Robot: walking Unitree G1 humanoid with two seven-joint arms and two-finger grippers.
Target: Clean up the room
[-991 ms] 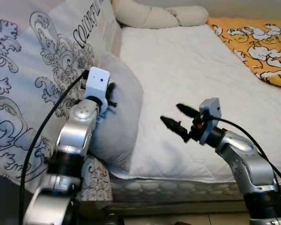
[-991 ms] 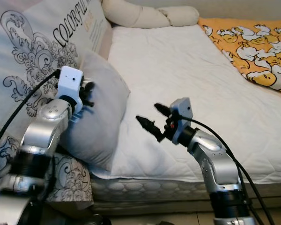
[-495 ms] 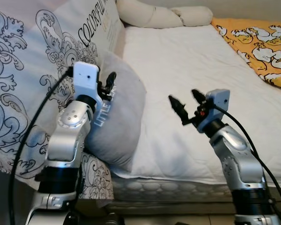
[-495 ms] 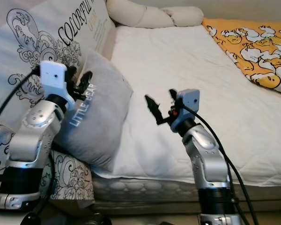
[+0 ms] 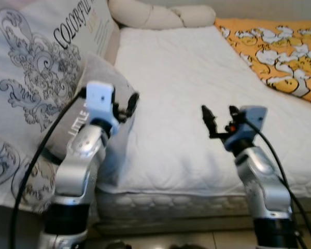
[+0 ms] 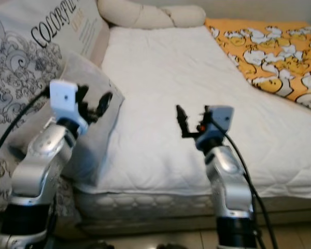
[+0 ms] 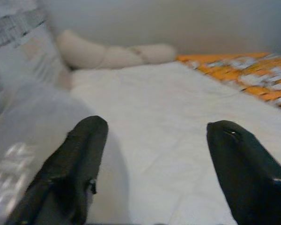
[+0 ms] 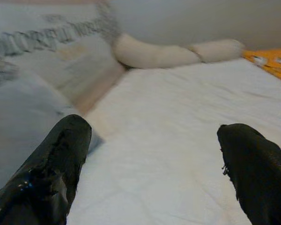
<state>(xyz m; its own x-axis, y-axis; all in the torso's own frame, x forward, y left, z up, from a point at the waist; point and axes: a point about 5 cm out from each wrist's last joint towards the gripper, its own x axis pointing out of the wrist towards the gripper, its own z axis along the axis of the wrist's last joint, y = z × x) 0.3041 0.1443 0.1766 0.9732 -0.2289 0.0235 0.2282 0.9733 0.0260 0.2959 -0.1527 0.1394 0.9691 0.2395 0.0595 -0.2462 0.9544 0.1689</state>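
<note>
A grey pillow (image 5: 76, 120) with white lettering leans at the bed's left edge against a big patterned cushion (image 5: 39, 67). My left gripper (image 5: 125, 106) is open beside the pillow's upper right corner, with nothing between its fingers. In the left wrist view the pillow (image 7: 18, 154) lies under one finger (image 7: 77, 164). My right gripper (image 5: 219, 116) is also open and empty, held above the near part of the white mattress (image 5: 176, 72). In the right wrist view its fingers (image 8: 56, 168) point along the bed towards the far end.
A long beige bolster (image 5: 155, 14) lies across the far end of the bed. An orange blanket with a duck print (image 5: 280, 57) covers the right side. The mattress's front edge (image 5: 186, 199) runs just below both arms, with floor beneath.
The whole view has shifted as the camera moved. My left gripper has come off the grey pillow's face to its right corner. The right gripper has swung to point up the bed.
</note>
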